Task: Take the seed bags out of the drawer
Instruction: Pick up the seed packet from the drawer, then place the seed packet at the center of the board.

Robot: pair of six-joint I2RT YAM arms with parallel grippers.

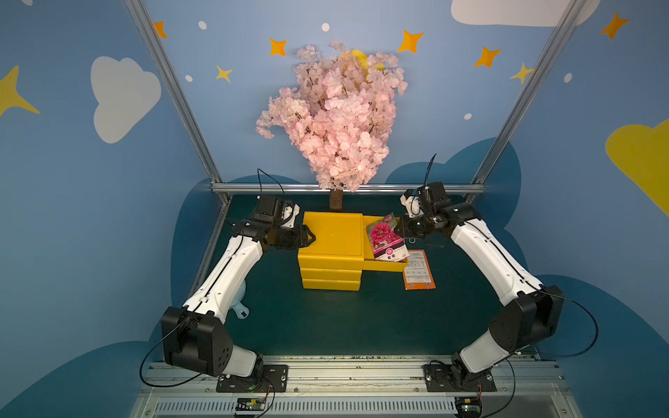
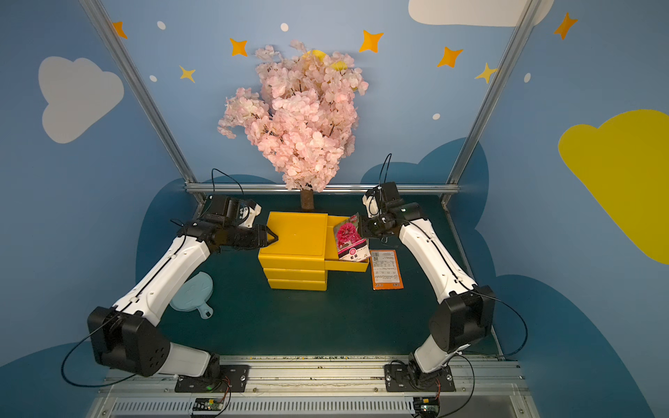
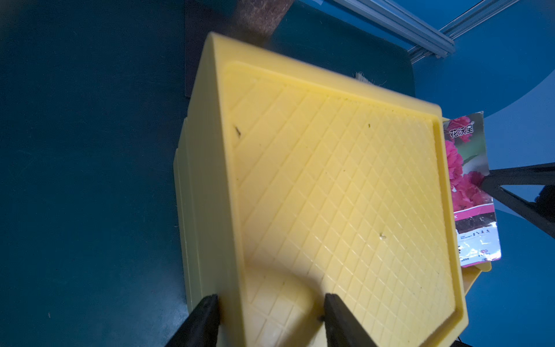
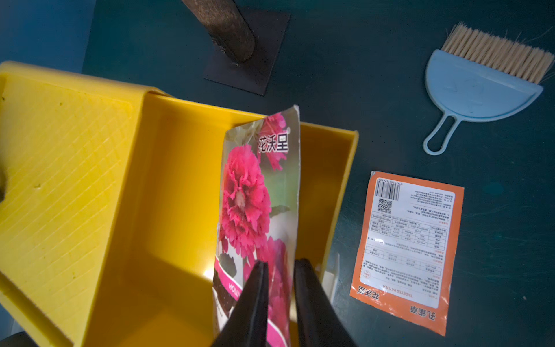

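Observation:
A yellow cabinet has its top drawer pulled out to the right. One seed bag, printed with magenta flowers, stands tilted in the drawer. My right gripper is shut on it, a finger on each face. Another seed bag lies orange back up on the mat, right of the drawer. My left gripper is clamped over the cabinet's left top edge.
A pink blossom tree stands on its trunk right behind the cabinet. A pale blue brush with tan bristles lies on the mat in the right wrist view. A pale blue dustpan lies under the left arm.

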